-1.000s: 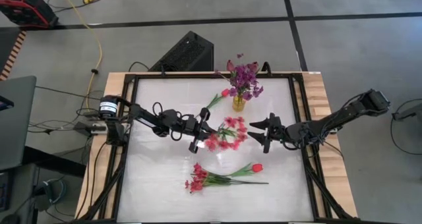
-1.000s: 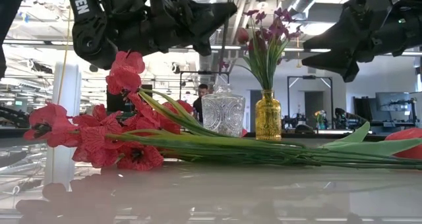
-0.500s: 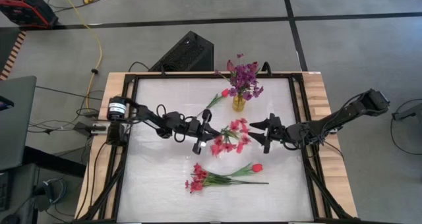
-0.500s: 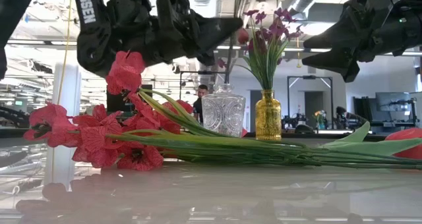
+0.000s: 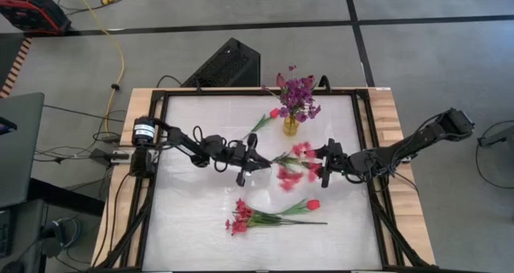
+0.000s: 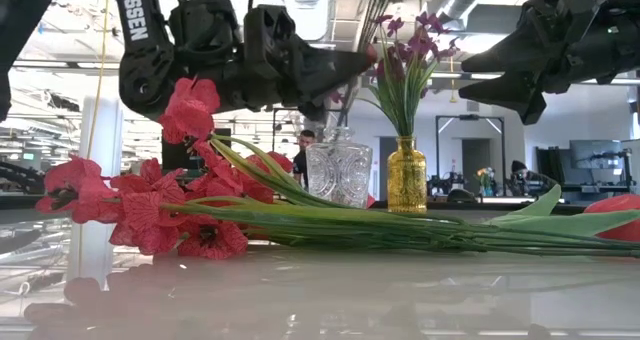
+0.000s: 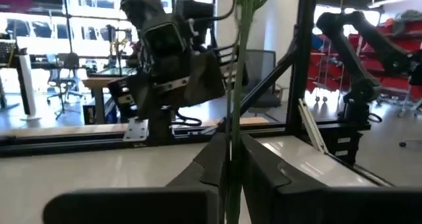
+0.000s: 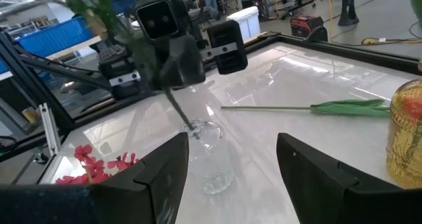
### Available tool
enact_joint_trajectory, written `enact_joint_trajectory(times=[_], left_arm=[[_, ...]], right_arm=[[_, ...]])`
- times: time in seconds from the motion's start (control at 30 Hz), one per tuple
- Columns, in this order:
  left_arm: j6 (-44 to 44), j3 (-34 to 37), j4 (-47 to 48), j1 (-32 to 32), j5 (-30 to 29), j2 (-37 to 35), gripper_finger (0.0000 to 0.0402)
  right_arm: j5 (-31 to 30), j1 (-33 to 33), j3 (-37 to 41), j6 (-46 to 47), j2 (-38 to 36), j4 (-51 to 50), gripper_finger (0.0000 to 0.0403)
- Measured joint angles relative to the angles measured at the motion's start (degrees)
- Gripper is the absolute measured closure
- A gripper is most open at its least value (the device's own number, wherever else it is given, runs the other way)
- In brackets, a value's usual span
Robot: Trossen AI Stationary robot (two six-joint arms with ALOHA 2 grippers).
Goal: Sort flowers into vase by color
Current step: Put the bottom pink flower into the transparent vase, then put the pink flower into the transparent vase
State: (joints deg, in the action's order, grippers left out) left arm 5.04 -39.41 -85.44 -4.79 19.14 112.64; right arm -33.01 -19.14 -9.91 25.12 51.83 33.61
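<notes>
Since a second ago, seen from above, the red spray (image 5: 293,165) has swung from near frame centre toward the right and now hangs between my two arms, its stalk clamped in my left pincer (image 5: 250,162), which is closed on it. My right pincer (image 5: 315,167) waits just beside the blossoms, jaws spread wide and empty. The purple flowers (image 5: 297,94) stand in the yellow vase (image 5: 290,127) at upper centre; a red bunch (image 5: 265,217) lies on the bench (image 5: 201,225) below centre.

Low view: the clear glass vase (image 6: 338,170) sits centre frame, left of the yellow one.

Left wrist view: the stalk (image 7: 232,85) runs straight up from between my fingers (image 7: 217,158).

Right wrist view: the stalk tip (image 8: 191,126) sits at the glass vase's rim (image 8: 206,128). I'd lower slowly, keeping the stalk vertical, and loosen only once it is well inside, lest it tip out.
</notes>
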Motion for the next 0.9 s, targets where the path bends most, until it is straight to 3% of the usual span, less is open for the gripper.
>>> enact_joint_trajectory(times=[0.43, 0.57, 0.77, 0.9], left_arm=[[6.8, 4.41, -1.01, -2.11, -1.27, -0.04, 0.0264], [7.65, 5.75, 0.93, -3.67, 2.51, -2.3, 0.0224], [6.08, 5.98, 18.25, -6.62, 7.67, -10.86, 0.0183], [-0.12, 5.98, 36.75, -6.94, 8.57, -19.65, 0.0176]], right_arm=[[0.0, 0.0, 0.0, 0.39, 0.01, 0.04, 0.0149], [0.0, 0.0, 0.0, 0.4, 0.0, 0.27, 0.0149], [0.03, 0.0, 0.0, 0.42, 0.02, 0.44, 0.0149], [5.38, -1.14, -2.25, -2.04, 0.09, -1.75, 0.0149]])
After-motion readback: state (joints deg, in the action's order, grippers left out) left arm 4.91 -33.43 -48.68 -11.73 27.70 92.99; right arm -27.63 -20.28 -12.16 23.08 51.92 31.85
